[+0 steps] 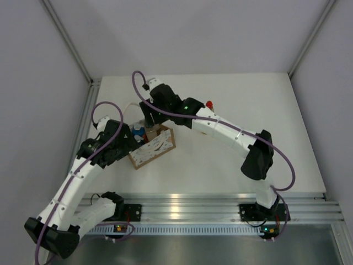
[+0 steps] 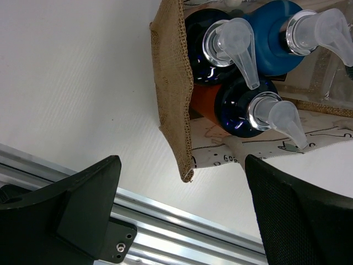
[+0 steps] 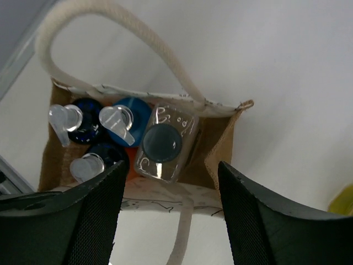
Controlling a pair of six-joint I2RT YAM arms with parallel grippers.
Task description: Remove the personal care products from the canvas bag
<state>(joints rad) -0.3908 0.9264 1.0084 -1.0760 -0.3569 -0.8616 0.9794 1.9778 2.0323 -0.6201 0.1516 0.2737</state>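
White tabletop (image 1: 248, 96), grey walls around. Left of center sits the canvas bag (image 1: 156, 148), with four bottles standing inside: two dark blue pump bottles (image 2: 234, 107), the blue bottle (image 3: 132, 113) and the whitish square bottle (image 3: 164, 144). The slim yellow bottle (image 1: 209, 104) is out on the table beyond the right arm, only its red cap showing. The right gripper (image 3: 168, 221) hovers partly open and empty over the bag's mouth. The left gripper (image 2: 182, 221) is wide open and empty, just beside the bag's left end.

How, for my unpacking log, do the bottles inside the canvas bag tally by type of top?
Pump-top bottles: 3
Square bottle with dark round cap: 1
Total inside the canvas bag: 4
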